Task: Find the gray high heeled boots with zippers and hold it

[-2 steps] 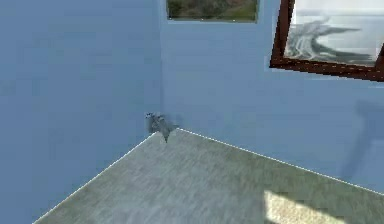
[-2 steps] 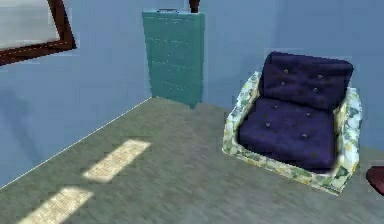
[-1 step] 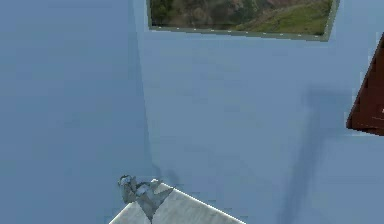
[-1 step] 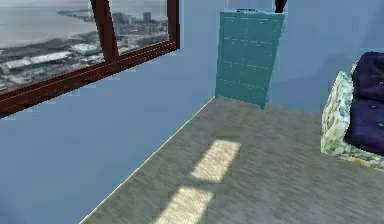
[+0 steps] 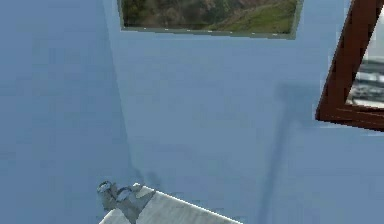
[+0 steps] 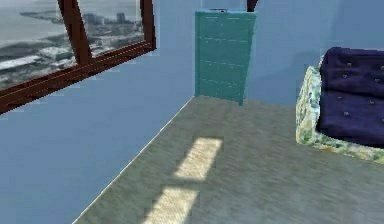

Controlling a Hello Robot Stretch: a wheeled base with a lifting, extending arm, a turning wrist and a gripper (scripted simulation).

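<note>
A pair of small gray boot-like shapes (image 5: 122, 194) lies at the bottom of the forward view, left of the middle. They rest at the far corner of a pale white surface (image 5: 180, 212) that slopes toward the lower right. They look like heeled boots, but zippers are too small to make out.
A blue wall (image 5: 200, 110) stands close ahead, with a framed landscape picture (image 5: 210, 16) at the top and a brown-framed window (image 5: 355, 70) at the right. In the arm side view, a window (image 6: 70, 45), a teal chest of drawers, a dark-cushioned sofa (image 6: 350, 95) and bare floor (image 6: 230, 170).
</note>
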